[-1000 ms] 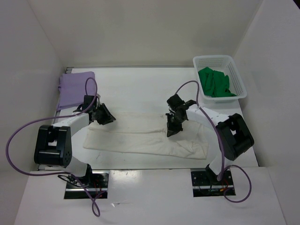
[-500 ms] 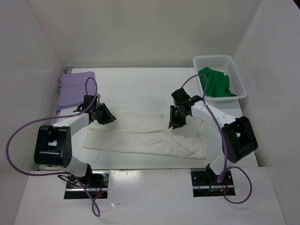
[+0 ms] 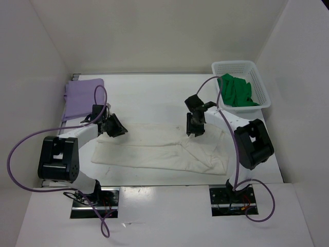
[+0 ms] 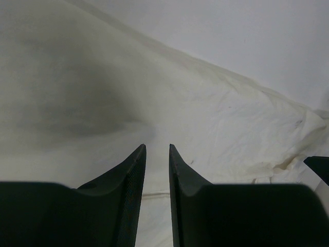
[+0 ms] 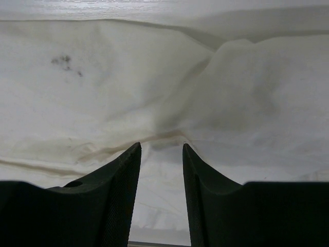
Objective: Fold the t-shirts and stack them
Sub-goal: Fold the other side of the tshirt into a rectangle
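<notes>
A cream white t-shirt [image 3: 154,149] lies in a long folded band across the middle of the table. It fills the left wrist view [image 4: 205,103] and the right wrist view [image 5: 103,92]. My left gripper [image 3: 117,128] [image 4: 157,146] sits at the band's far left corner, jaws a little apart, nothing pinched between them. Over the far edge right of centre, my right gripper [image 3: 194,128] [image 5: 161,145] stands open just above a crease. The lavender t-shirt [image 3: 82,98] lies folded at the back left. The green t-shirt [image 3: 235,91] is bunched in the basket.
A white mesh basket [image 3: 234,63] stands at the back right corner. White walls enclose the table on the left, back and right. Purple cables loop from both arms over the near part of the table.
My right gripper has opened, let go of the cream t-shirt, and drawn back a little toward the far side. The left arm has not moved.
</notes>
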